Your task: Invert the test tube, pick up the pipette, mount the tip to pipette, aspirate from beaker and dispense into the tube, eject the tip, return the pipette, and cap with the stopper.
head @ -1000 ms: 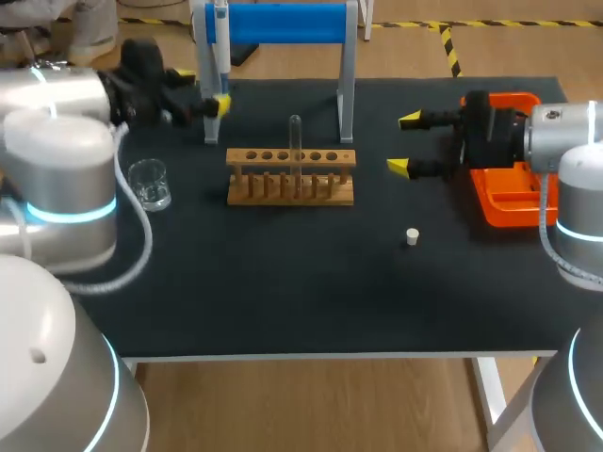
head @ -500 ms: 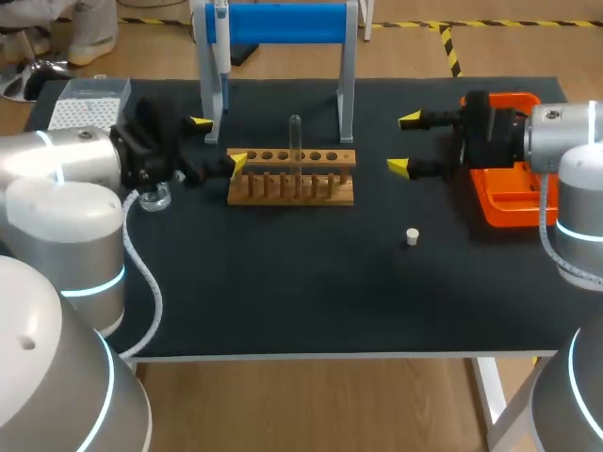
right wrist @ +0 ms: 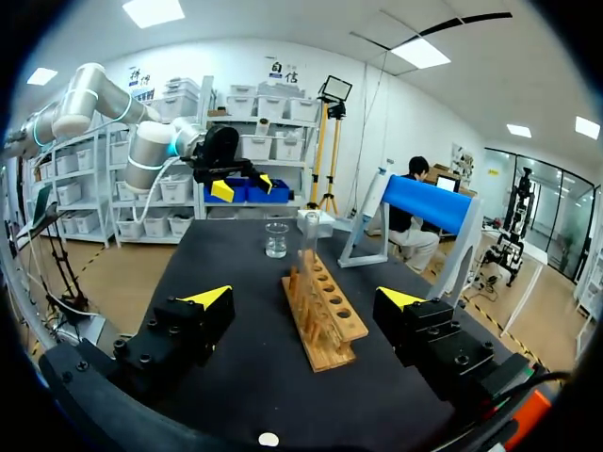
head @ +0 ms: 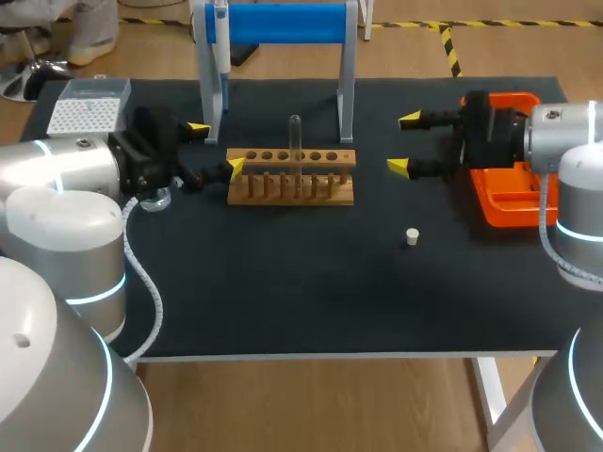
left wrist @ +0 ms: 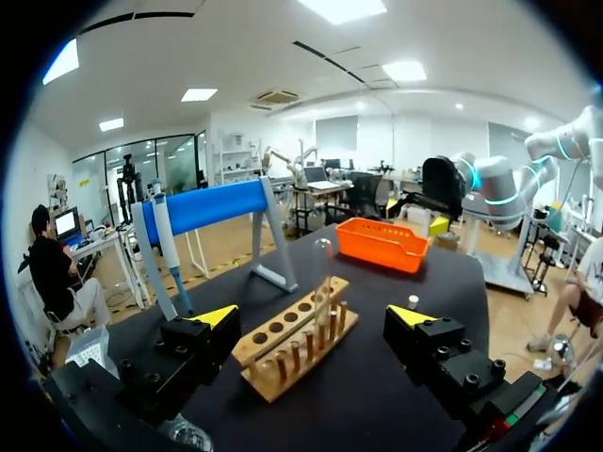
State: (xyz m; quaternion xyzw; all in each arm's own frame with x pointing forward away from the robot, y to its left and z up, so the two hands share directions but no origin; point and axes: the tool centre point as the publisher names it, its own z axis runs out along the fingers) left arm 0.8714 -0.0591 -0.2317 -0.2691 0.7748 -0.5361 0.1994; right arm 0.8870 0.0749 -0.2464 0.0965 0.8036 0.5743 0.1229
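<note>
Head view, starting far left of the wooden rack (head: 292, 176): a white tip box (head: 89, 104) sits toward the counter's (head: 283, 292) back corner. The left gripper (head: 215, 147) hovers just off the rack's left end, its fingers spread wide with nothing between them. The beaker (head: 155, 198) lies left of the rack, almost wholly hidden under that arm, so only a sliver of glass shows. In the left wrist view it is cut off beneath one finger. Behind the rack's left end the pipette (head: 220, 56) hangs on the blue stand (head: 278, 24), whose top is cropped. The test tube (head: 296, 141) stands upright in a middle hole of the rack. It is so clear that I cannot tell which end is up. To the right of the rack the right gripper (head: 403, 143) hangs level above the counter, fingers wide apart and empty. The small white stopper (head: 412, 236) lies on the counter in front of the rack and to its right, touching nothing. Farthest right of the rack, the orange tray (head: 513, 193) is partly covered by the right arm's wrist.
</note>
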